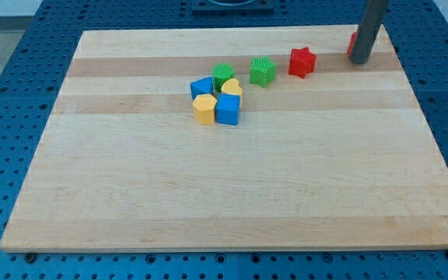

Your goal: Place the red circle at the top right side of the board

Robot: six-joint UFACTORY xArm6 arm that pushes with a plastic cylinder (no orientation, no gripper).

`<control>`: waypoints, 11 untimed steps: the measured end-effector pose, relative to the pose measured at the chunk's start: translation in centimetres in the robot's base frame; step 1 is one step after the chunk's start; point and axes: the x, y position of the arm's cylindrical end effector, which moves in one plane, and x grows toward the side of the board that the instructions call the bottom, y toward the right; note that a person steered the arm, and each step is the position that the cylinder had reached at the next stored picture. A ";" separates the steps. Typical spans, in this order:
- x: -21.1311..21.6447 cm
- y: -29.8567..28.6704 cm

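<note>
Pale wooden table (232, 194) fills most of the frame, resting on a blue perforated base (6, 93) that shows around its edges. In the upper right of the frame a straight dark grey rod comes down from the top edge, and my tip (359, 61) meets the wood close to the table's far right corner. A small red plastic block (351, 43), presumably the red circle, peeks out from behind the rod on its left side, touching or very nearly touching it; most of it is hidden, so its shape cannot be confirmed. The end effector is only this rod, with nothing that opens or closes. To the left of my tip, well apart, sits a red star-shaped block (302, 62), and just left of that a green block with a ribbed top (262, 71). Further left, near the upper centre, five blocks huddle together: a green rounded block (223, 75), a blue block (201, 87), a yellow heart-shaped block (232, 88), a yellow block with angled sides (204, 110) and a blue cube (228, 110).
</note>
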 end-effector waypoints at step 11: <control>6.1 -10.2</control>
